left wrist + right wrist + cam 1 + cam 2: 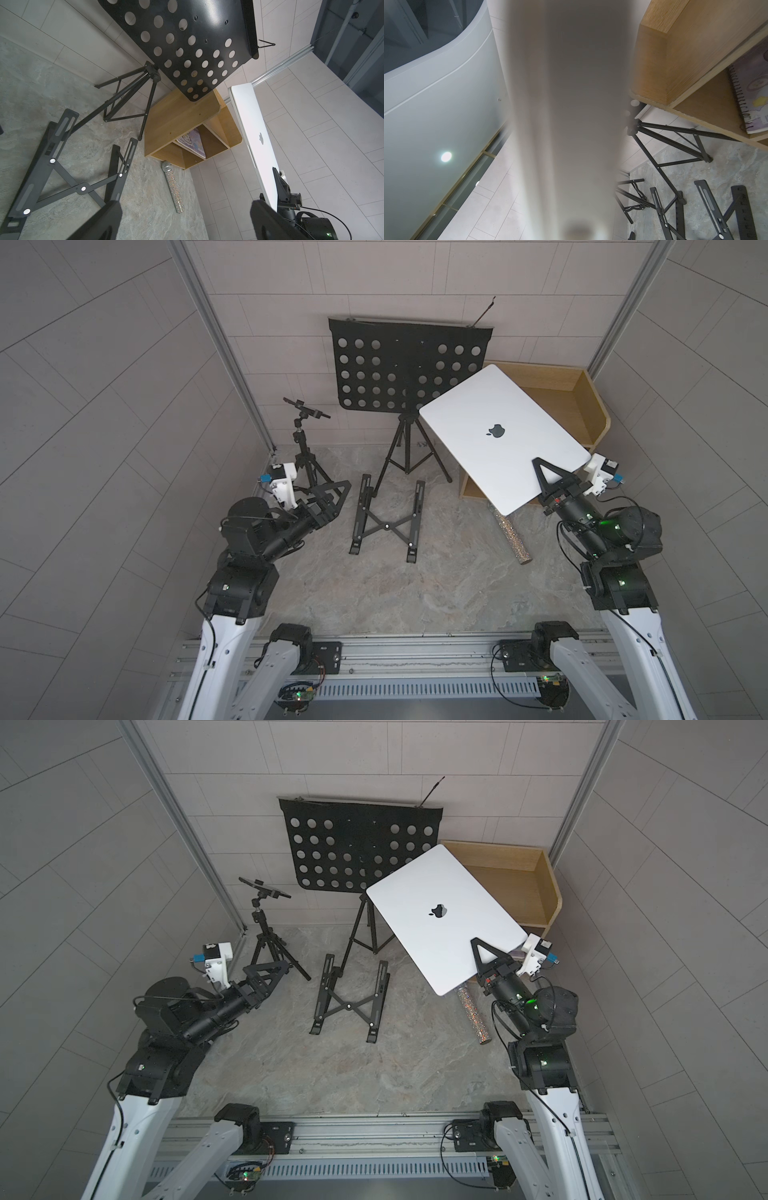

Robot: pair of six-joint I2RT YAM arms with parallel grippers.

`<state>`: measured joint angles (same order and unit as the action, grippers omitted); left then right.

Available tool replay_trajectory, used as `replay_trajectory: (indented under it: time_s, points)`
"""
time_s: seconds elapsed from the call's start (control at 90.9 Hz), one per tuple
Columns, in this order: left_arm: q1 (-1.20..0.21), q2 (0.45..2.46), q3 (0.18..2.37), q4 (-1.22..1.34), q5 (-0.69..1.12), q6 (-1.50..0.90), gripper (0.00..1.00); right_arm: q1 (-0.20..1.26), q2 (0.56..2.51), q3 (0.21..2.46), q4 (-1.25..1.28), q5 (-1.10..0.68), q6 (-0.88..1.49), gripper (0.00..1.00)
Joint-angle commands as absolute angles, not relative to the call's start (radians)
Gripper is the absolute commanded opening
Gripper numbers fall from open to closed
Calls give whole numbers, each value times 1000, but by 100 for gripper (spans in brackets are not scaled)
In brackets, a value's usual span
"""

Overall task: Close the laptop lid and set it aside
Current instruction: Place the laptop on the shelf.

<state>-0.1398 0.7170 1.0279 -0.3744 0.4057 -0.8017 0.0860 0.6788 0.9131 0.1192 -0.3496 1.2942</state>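
Observation:
The laptop is folded shut and hangs tilted in the air at the right, partly over the wooden shelf. The laptop lid faces up, silver-white with the apple logo. My right gripper is shut on the laptop's near right edge, one finger lying on the lid. The left wrist view shows the laptop edge-on with the right gripper clamped on it. In the right wrist view the laptop is a blurred grey band. My left gripper stands open and empty at the left.
A black folding X-frame stand lies mid-table. Behind it is a perforated music stand, and a phone tripod stands near my left gripper. A wooden shelf sits back right with a book inside. A glitter microphone lies below the laptop.

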Motion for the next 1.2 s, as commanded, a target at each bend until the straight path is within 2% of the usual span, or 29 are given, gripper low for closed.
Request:
replay_trajectory:
  time_s: [0.0, 0.363, 0.781, 1.189]
  points:
    - [-151, 739, 1013, -391, 441, -813, 100, 84, 620, 940, 322, -286, 1272, 0]
    - [-183, 829, 1044, -460, 416, -703, 100, 84, 593, 876, 356, -187, 1229, 0]
    - [-187, 826, 1009, -458, 405, -667, 100, 85, 610, 864, 387, -87, 1169, 0]
    - [-187, 810, 988, -430, 396, -674, 100, 85, 682, 856, 484, 71, 1218, 0]
